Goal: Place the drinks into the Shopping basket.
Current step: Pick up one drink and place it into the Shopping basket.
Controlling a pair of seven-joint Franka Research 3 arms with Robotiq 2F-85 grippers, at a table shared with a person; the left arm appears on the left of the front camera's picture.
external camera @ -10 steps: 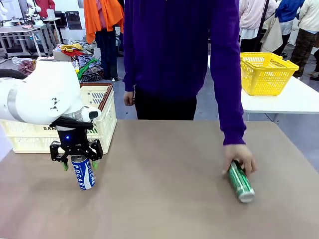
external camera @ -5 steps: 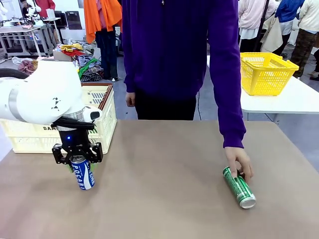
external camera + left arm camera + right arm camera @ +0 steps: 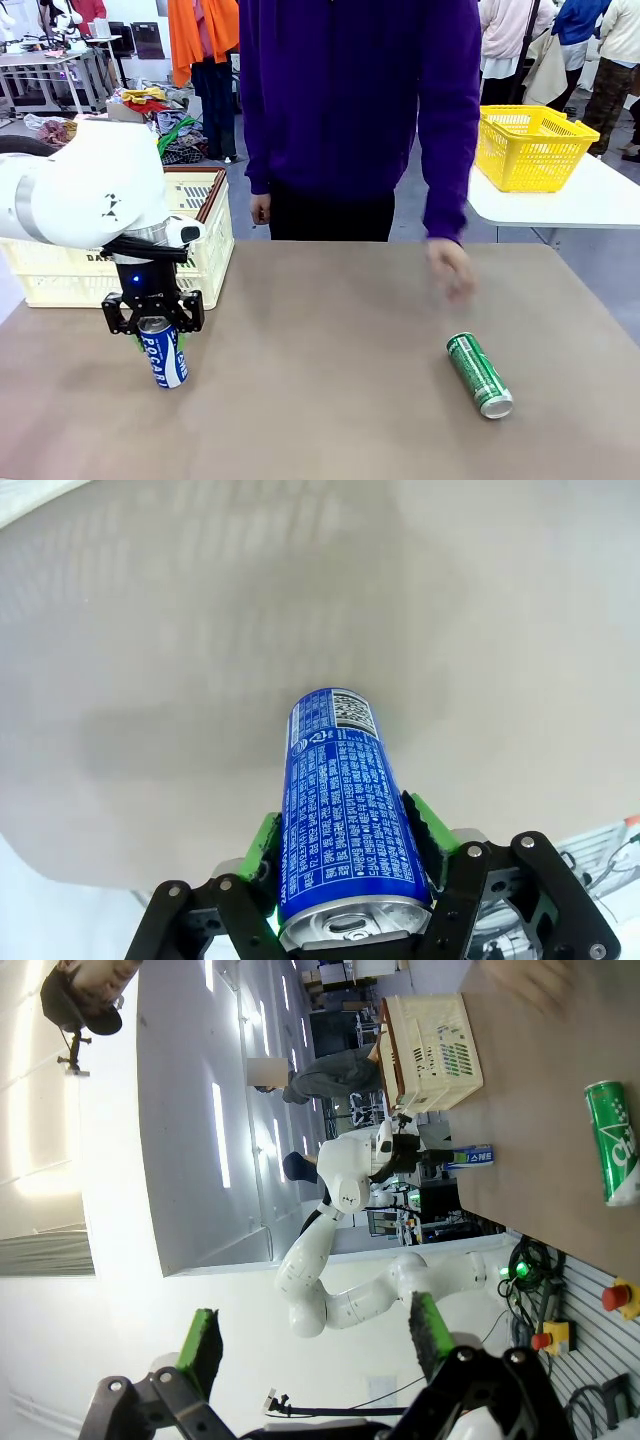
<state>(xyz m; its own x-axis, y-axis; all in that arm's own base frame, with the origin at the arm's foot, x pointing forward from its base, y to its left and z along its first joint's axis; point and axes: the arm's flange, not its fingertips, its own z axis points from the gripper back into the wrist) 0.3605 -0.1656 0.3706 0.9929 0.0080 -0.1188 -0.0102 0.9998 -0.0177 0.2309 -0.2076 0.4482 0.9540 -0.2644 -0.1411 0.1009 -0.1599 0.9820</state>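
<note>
The left gripper (image 3: 158,338), pointing down, is clamped on the slightly tilted blue can (image 3: 166,362) (Shopping basket (image 3: 212,248) at its 12 o'clock, green can (image 3: 479,375) lying at 3 o'clock); the right gripper (image 3: 314,1310) holds its jaws apart.

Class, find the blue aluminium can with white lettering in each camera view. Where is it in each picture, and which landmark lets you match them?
Front view: the blue aluminium can lower left, top end in the left gripper.
Left wrist view: the can bottom centre, between green pads.
Right wrist view: the can small, right of centre, sideways.
Shared landmark: the left gripper closed round it.
</note>
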